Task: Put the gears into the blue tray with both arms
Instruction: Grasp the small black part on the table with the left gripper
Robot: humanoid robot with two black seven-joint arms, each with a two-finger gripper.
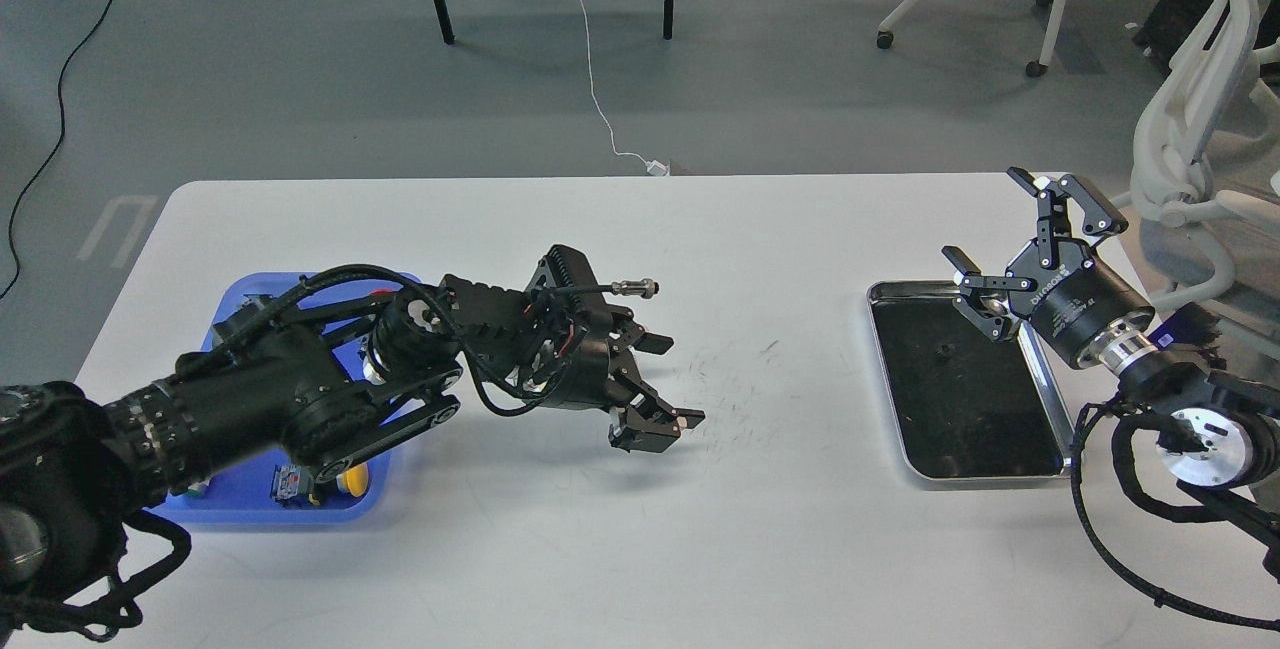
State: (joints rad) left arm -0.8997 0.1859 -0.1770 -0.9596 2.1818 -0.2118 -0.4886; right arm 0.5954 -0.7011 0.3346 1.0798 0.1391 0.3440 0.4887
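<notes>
On the black floor of the silver-rimmed tray, at the right of the bench, lies one small dark gear, well apart from the blue tray at the far left. The right gripper hangs over that silver tray's far edge with its fingers spread wide and holding nothing; the gear lies just to the near-left of them, so this arm is plainly the nearer one. The left gripper hovers over bare bench just right of the blue tray, fingers parted and empty too, a long way left of the gear. A round ring has no long axis to line up with. Coloured push-button switches sit in the blue tray's near corner.
</notes>
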